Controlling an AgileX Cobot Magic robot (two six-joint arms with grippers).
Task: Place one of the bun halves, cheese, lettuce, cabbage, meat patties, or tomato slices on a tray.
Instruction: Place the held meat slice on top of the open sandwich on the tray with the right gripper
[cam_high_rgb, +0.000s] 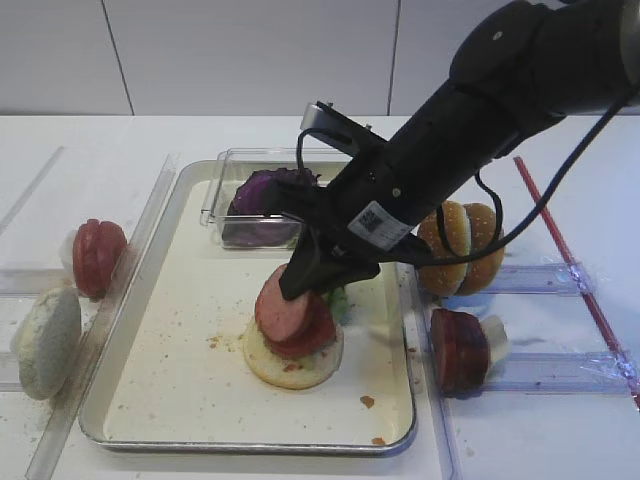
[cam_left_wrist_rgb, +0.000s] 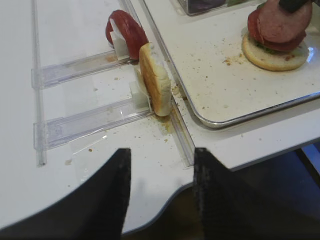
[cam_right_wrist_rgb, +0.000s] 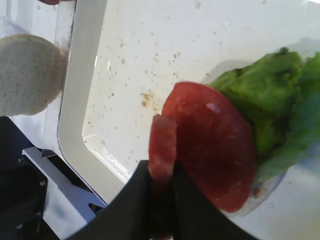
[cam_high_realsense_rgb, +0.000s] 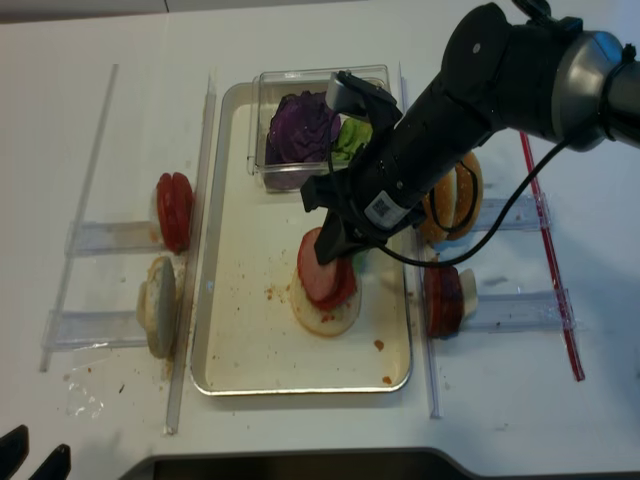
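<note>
On the silver tray (cam_high_rgb: 180, 380) lies a pale bun half (cam_high_rgb: 295, 362) with lettuce (cam_right_wrist_rgb: 270, 100) and a red tomato slice (cam_right_wrist_rgb: 215, 150) on it. My right gripper (cam_high_rgb: 300, 285) is shut on the rim of a pink meat patty (cam_high_rgb: 280, 308). It holds the patty tilted against the top of that stack. The right wrist view shows the patty edge-on (cam_right_wrist_rgb: 163, 145) between the black fingers. My left gripper (cam_left_wrist_rgb: 162, 155) hangs open over the table's front edge, holding nothing. It is well clear of the tray (cam_left_wrist_rgb: 225, 85).
A clear box holding purple cabbage (cam_high_rgb: 265, 200) sits at the tray's back. Left of the tray, plastic racks hold tomato slices (cam_high_rgb: 98, 255) and a pale bun half (cam_high_rgb: 47, 340). Right racks hold sesame buns (cam_high_rgb: 462, 245) and more patties (cam_high_rgb: 458, 350). A red strip (cam_high_rgb: 575, 270) lies far right.
</note>
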